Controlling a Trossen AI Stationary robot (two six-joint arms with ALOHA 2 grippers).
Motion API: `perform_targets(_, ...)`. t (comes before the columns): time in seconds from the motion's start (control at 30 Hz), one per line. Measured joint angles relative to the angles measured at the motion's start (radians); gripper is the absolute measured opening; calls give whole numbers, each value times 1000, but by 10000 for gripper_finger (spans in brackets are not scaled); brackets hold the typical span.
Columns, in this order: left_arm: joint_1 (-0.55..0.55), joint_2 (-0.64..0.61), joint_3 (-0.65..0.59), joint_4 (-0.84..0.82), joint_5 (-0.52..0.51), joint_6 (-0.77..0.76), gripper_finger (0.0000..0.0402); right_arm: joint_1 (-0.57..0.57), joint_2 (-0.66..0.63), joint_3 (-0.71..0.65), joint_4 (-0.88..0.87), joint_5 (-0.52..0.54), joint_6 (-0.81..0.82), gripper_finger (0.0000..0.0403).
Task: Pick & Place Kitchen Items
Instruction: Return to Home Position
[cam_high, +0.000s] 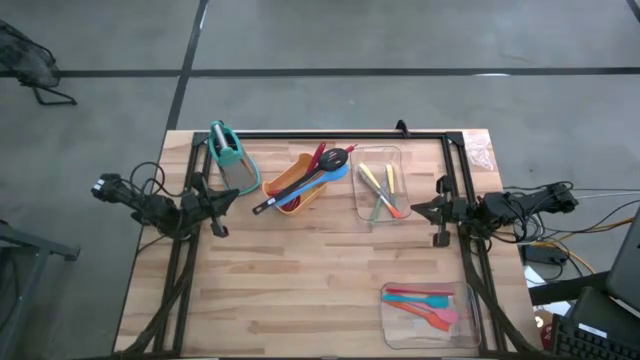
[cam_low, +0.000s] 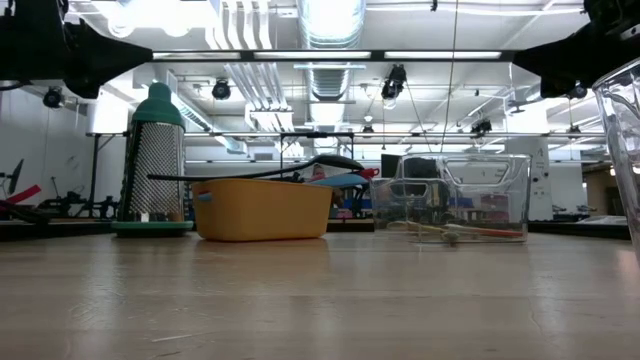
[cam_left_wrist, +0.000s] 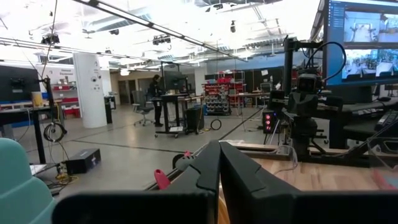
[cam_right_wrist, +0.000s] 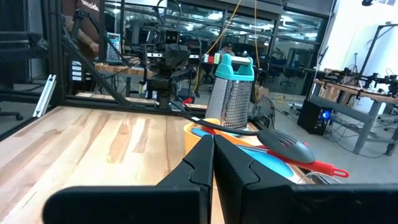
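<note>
- High view: the left gripper (cam_high: 228, 198) hangs by the left edge of the pale wooden table (cam_high: 300, 280), near the teal-handled grey metal grater (cam_high: 229, 152). The right gripper (cam_high: 420, 209) sits opposite by the right edge. The orange rectangular plastic tub (cam_high: 290, 194) holds the black slotted spoon (cam_high: 335, 158), a sky blue serving spoon (cam_high: 322, 181) and a red slim utensil (cam_high: 318, 155). Both arms look at or close to home, so only a small, slow settling seems called for.
- Low view: long handles jut past the tub's rim. Any remaining travel is best kept high and outward, clear of them.
- Left wrist view: the jaws are pressed together with nothing between them. Closed and empty suits parking.
- Right wrist view: these jaws also meet, empty. The tub and its spoons lie ahead, apart from the fingers.
</note>
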Motion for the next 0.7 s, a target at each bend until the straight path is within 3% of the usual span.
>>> perform_targets(0.7, 0, 0, 0, 0, 0, 0, 14, 0, 0, 0, 0, 0, 0, 8)
